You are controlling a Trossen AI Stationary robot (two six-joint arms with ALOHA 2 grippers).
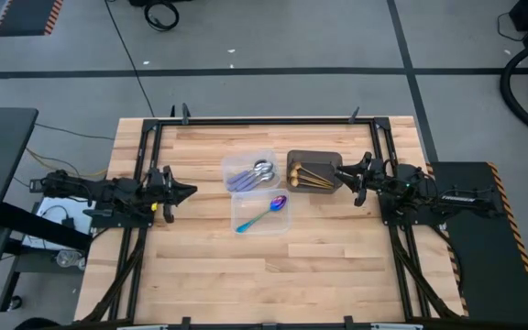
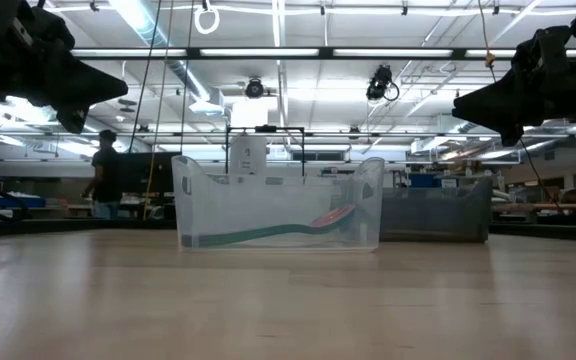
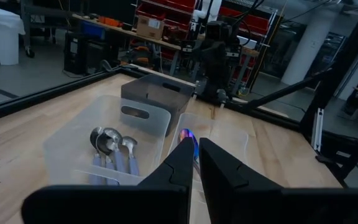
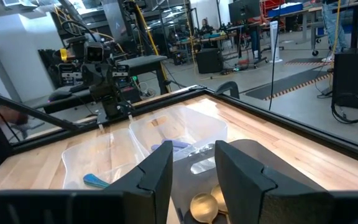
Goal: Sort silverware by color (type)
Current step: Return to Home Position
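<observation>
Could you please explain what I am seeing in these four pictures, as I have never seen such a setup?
This is a robot with two dark arms at a wooden table. One picture looks straight down, one looks level across the tabletop, and two come from cameras on the arms' wrists. The left gripper and right gripper hover at either side, holding nothing. Between them, one clear tub holds silver spoons with blue handles, a second clear tub holds a purple spoon with a teal handle, and a dark tub holds gold spoons.
</observation>
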